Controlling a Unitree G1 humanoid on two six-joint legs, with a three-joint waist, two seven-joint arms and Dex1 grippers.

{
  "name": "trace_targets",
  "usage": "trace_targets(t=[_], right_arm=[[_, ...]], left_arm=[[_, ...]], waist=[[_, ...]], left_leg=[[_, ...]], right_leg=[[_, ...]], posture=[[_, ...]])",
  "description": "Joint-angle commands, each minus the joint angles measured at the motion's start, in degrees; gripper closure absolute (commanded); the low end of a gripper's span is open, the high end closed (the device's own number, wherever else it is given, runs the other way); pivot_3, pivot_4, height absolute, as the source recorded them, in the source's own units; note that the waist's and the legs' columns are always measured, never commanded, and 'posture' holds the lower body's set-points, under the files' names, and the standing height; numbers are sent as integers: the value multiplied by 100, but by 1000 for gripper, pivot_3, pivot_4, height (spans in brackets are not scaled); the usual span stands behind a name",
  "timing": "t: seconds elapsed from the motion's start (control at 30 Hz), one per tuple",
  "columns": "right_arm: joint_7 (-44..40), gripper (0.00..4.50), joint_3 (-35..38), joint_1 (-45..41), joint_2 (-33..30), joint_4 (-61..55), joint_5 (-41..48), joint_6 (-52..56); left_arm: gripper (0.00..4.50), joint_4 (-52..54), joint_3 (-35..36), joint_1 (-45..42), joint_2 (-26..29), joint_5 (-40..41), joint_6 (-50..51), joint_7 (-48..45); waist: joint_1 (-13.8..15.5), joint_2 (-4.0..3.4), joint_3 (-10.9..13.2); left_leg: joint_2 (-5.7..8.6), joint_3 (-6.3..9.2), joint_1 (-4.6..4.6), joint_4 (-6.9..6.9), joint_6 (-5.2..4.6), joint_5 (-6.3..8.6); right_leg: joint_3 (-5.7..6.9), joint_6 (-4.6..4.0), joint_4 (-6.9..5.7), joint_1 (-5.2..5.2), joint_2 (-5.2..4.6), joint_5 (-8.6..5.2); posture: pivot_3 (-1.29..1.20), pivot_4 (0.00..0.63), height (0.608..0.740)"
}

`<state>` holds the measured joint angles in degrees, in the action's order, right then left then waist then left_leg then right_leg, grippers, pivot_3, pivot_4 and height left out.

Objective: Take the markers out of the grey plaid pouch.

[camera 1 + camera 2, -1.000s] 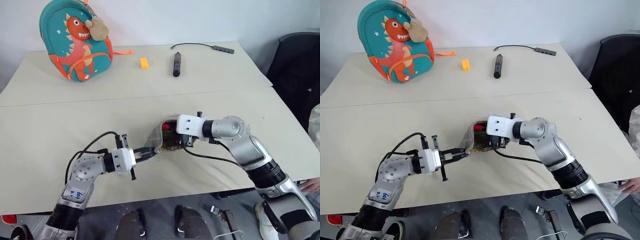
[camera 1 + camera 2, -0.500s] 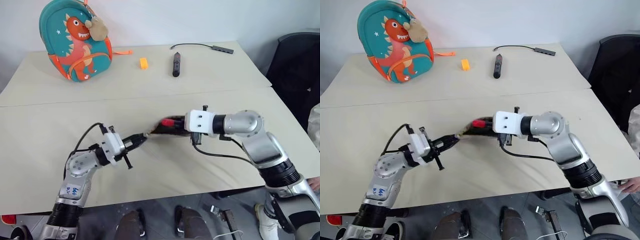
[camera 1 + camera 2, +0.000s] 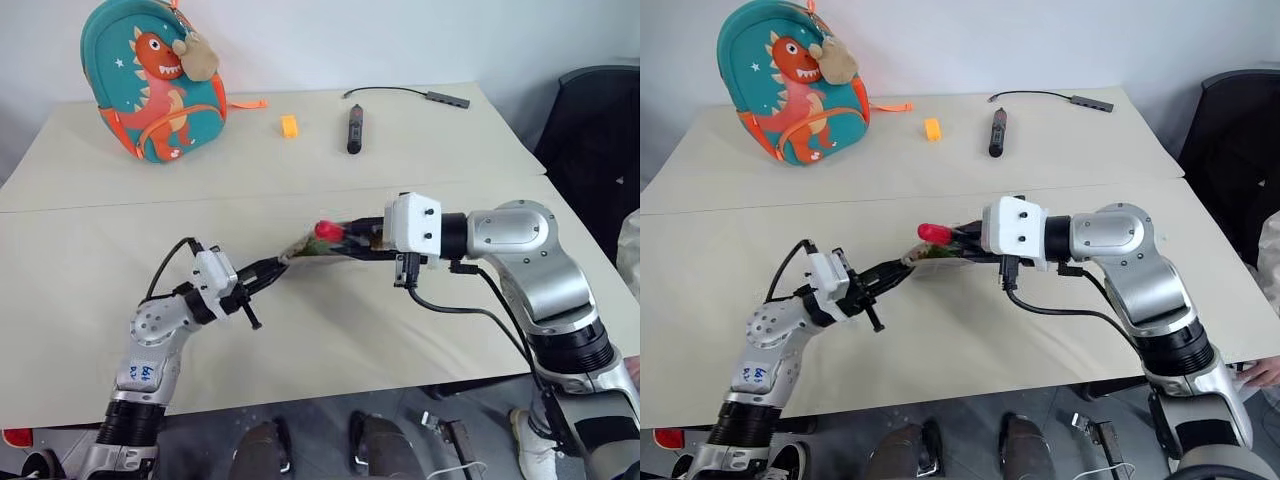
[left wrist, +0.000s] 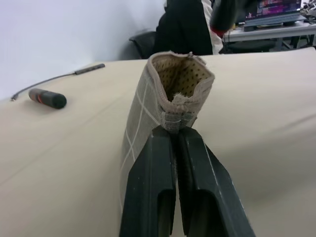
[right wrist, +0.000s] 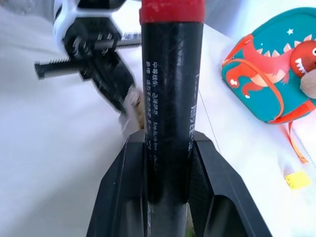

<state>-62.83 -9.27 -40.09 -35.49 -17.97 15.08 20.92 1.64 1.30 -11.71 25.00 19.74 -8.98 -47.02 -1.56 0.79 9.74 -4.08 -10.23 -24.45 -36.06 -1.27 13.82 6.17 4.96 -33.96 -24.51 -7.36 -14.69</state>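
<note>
Grey plaid fabric is seen in the left eye view: the grey plaid pouch (image 3: 305, 247) is lifted above the middle of the tabletop (image 3: 90, 260), well back from its near edge, and its end is pinched by the pressed-together fingers of the left gripper (image 3: 272, 268). The red-capped marker (image 3: 328, 231) is clamped by the right gripper (image 3: 372, 240) at the pouch mouth.

In the left wrist view the pouch is shown standing from the fingertips (image 4: 163, 148), white grid lines outside, dotted lining inside, mouth gaping.

In the right wrist view the dark, printed marker body is gripped between both fingers, red cap forward. It is judged that the marker could slip if the clamp loosens, or the pouch could tear free if pulled hard. Whether the green marker remains inside cannot be told.
</note>
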Motion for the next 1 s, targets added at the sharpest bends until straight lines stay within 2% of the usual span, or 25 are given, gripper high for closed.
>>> trace_targets(t=[0.03,0.07,0.13,0.2,0.27,0.3,0.4,0.53,0.63,0.7,0.8,0.93,1.0], right_arm=[[167,3847,661,-187,-367,-173,540,961],[207,3847,760,-247,-524,-93,578,1242],[60,3847,826,-214,-1283,217,496,1949],[-172,3847,775,4,-1881,450,389,2058],[-414,3847,616,497,-2451,521,236,1982],[-433,3847,628,668,-2564,585,279,2114],[49,3847,625,976,-2527,1064,69,2385],[355,3847,444,1470,-2485,1259,-104,2711],[801,3847,890,1334,-1857,1414,361,3675],[1087,3847,938,1285,-1667,1616,247,3740],[1339,3847,674,1385,-1739,1715,-107,3568],[1653,3847,874,1315,-1526,1978,-73,3672],[1646,3107,909,1304,-1499,1980,4,3713]], left_arm=[[4500,140,200,14,38,20,-190,51],[4500,132,253,13,40,53,-197,70],[4500,116,350,40,65,99,-173,80],[4500,115,412,83,66,135,-152,66],[4500,101,480,137,52,163,-158,66],[4500,90,513,158,36,172,-169,82],[4500,81,542,161,-12,178,-205,93],[4500,94,521,146,-63,149,-242,94],[4500,146,504,173,-97,138,-247,129],[4500,180,478,203,-102,107,-280,128],[4500,218,468,226,-106,92,-287,127],[4500,248,473,222,-104,95,-290,130],[4500,260,468,217,-100,90,-288,131]], waist=[[1,0,0],[7,0,0],[29,-1,1],[60,0,0],[72,1,0],[77,2,0],[39,1,0],[12,1,0],[-21,2,0],[-16,0,1],[-1,-1,1],[4,10,-5],[4,11,-5]], left_leg=[[-1,0,0,1,0,0],[-2,2,0,0,0,0],[0,3,0,0,0,0],[5,4,-1,3,-5,4],[5,1,0,6,-9,14],[6,0,-1,7,-10,20],[3,-11,0,2,-8,29],[5,-15,-1,-5,-10,28],[3,-15,0,-7,-14,25],[3,-16,1,-10,-16,22],[4,-16,2,-11,-17,17],[8,-16,2,-10,-18,17],[15,-17,2,-10,-20,18]], right_leg=[[0,0,0,0,-6,0],[0,-1,0,0,-7,0],[1,-4,3,-2,-14,-2],[2,-15,15,-4,-20,-8],[-1,-76,28,6,-19,-43],[-1,-74,28,6,-18,-42],[-2,-11,26,3,-9,-7],[-2,-1,23,4,3,-1],[-5,1,23,6,3,0],[-6,0,23,4,4,0],[-4,0,19,3,5,0],[-4,-4,23,6,0,-1],[-4,-3,24,7,-6,-1]], posture=[[0,150,740],[0,150,740],[0,150,740],[0,150,740],[0,150,740],[0,150,740],[0,150,740],[0,150,740],[0,150,740],[0,150,740],[0,150,740],[0,150,740],[0,150,740]])
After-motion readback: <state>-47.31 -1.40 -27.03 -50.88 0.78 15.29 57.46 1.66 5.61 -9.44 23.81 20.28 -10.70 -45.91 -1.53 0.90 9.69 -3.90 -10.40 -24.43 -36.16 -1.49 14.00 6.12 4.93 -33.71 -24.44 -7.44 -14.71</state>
